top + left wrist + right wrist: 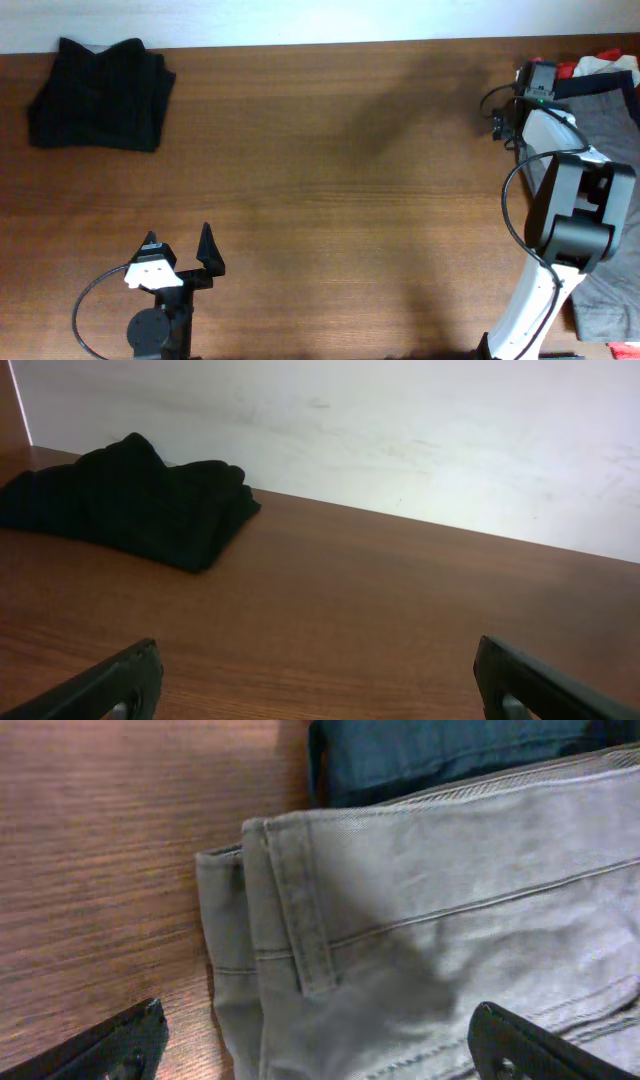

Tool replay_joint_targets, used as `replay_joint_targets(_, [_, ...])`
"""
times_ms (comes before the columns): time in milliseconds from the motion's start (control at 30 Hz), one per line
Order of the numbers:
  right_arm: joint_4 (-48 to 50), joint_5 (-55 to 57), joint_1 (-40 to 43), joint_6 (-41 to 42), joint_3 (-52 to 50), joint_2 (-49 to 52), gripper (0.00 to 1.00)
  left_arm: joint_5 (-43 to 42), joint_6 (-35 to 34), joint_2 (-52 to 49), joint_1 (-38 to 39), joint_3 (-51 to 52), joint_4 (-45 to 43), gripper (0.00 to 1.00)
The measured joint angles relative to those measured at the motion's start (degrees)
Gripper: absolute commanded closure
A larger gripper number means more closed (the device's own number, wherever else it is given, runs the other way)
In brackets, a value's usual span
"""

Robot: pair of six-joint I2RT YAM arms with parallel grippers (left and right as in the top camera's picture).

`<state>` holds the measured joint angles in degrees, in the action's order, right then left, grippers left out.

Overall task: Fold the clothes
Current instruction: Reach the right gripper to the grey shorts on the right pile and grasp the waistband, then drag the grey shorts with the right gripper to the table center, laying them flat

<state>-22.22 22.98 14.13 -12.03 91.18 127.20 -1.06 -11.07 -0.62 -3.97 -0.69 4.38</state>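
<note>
A folded black garment (100,95) lies at the table's far left corner; it also shows in the left wrist view (130,495). Grey trousers (612,125) lie at the right edge, their waistband and belt loop filling the right wrist view (420,920). My right gripper (320,1045) is open, its fingers straddling the trousers' waistband corner just above the cloth, holding nothing; overhead it is at the far right (537,74). My left gripper (180,247) is open and empty near the front left edge, over bare wood (320,680), far from the black garment.
A dark blue garment (440,755) lies just beyond the grey trousers. Red and white clothes (595,66) are piled at the far right corner. More grey cloth (605,315) hangs at the front right edge. A white wall runs behind the table.
</note>
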Motion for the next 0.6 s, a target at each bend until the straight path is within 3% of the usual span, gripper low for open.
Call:
replay_joint_targets(133, [0.5,1.1,0.0,0.0,0.1,1.1,0.08,0.0,0.0,0.0,0.0,0.0,0.0,0.01])
replay_joint_targets(267, [0.7,2.0,0.0,0.0,0.2,1.8,0.4,0.0,0.0,0.0,0.0,0.0,0.0,0.01])
replay_joint_targets(300, [0.8,2.0,0.0,-0.1,0.3,2.0,0.55,0.0,0.0,0.0,0.0,0.0,0.0,0.01])
replay_joint_targets(367, [0.7,2.1,0.0,-0.3,0.3,2.3,0.73,0.0,0.0,0.0,0.0,0.0,0.0,0.01])
replay_joint_targets(433, [0.6,2.0,0.0,0.2,0.3,2.4,0.78,0.0,0.0,0.0,0.0,0.0,0.0,0.01])
replay_joint_targets(533, [-0.2,2.0,0.0,1.7,1.4,2.4,0.96,0.0,0.0,0.0,0.0,0.0,0.0,0.01])
replay_joint_targets(600, [-1.7,2.2,0.0,3.1,3.4,2.4,0.96,0.0,0.0,0.0,0.0,0.0,0.0,0.01])
